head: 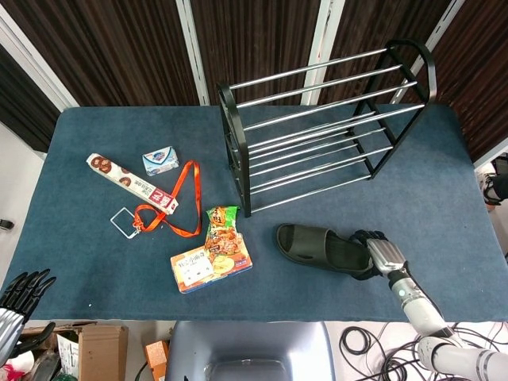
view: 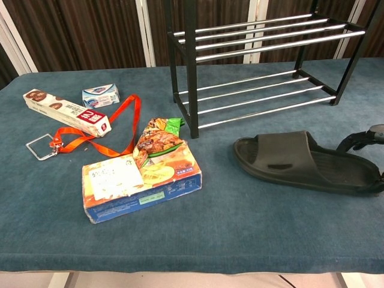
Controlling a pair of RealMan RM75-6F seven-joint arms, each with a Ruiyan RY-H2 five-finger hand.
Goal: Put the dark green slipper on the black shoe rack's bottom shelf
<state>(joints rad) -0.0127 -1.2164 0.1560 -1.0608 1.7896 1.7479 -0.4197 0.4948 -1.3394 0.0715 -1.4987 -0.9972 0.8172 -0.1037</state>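
right hand (head: pixel 379 252) around the heel of the dark green slipper (head: pixel 321 248), grip unclear; left hand (head: pixel 20 295) open

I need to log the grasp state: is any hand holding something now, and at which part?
Cannot be told. The right hand is at the heel end of the dark green slipper, but no closed grip shows. The left hand holds nothing.

The chest view's right edge cut off most of the right hand (view: pixel 367 137) at the dark green slipper's (view: pixel 306 161) heel, hiding any grip, while the head view's corner clipped the left hand (head: pixel 19 295).
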